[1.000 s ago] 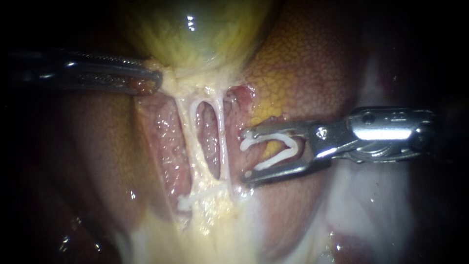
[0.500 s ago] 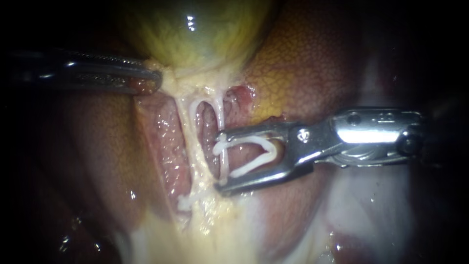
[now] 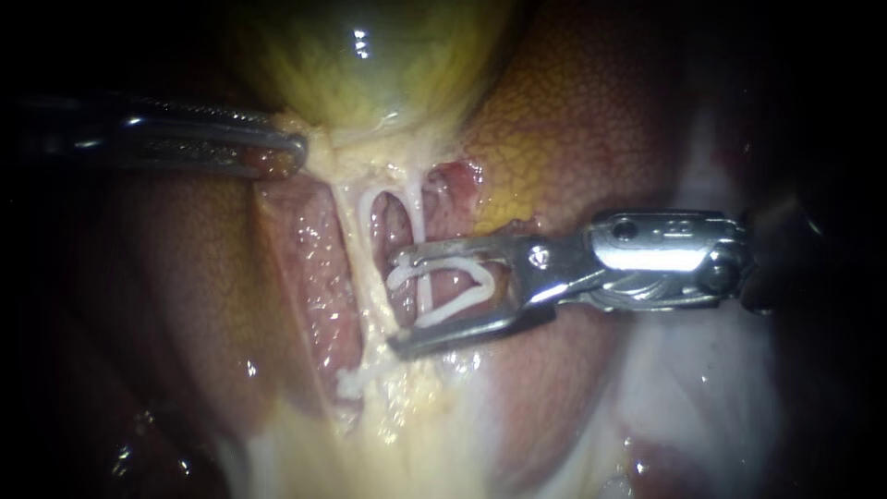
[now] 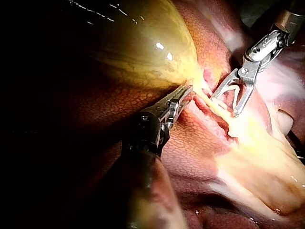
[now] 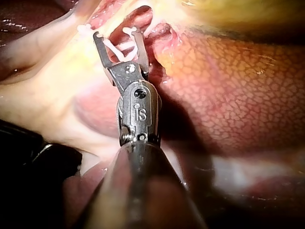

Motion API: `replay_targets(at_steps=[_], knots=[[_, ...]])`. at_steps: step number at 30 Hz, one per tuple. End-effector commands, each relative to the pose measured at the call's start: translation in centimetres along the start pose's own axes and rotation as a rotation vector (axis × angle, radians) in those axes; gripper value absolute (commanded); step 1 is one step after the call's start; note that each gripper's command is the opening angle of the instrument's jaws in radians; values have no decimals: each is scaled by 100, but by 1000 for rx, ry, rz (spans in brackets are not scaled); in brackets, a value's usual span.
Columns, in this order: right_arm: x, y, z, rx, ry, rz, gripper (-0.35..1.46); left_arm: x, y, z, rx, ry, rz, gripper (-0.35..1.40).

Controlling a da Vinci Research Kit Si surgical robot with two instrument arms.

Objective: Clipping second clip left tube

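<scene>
Two pale tubes run down from the gallbladder. The left tube carries a white clip low down. My right instrument comes in from the right, its jaws standing wide apart with an open white clip seated between them. The right tube passes behind those jaws, showing between the clip's arms. The jaw tips lie in the gap between the two tubes, just short of the left one. My left instrument is shut on pale tissue at the gallbladder's neck. The right wrist view shows the loaded jaws.
Mottled liver lies to the right of and behind the tubes, with raw pink tissue to their left. Pale fatty tissue spreads below the lower clip. In the left wrist view, the right instrument sits just beyond the left instrument's tip.
My right instrument has moved left with its clip, from beside the right tube to lying across in front of it. The left instrument and its hold on the tissue have not changed.
</scene>
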Motion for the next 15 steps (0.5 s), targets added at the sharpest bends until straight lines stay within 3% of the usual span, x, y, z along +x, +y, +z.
replay_targets(at_steps=[1, 9, 15], knots=[[0, 1, 0, -1, -1, 4, 47, 0, 0, 0, 0, 0, 0, -35], [4, 5, 15, 16, -8, 11, 47, 1, 0, 1, -1, 0, 1, -35], [8, -2, 29, 81, 20, 17, 46, 1, 0, 1, -1, 0, 0, -35]])
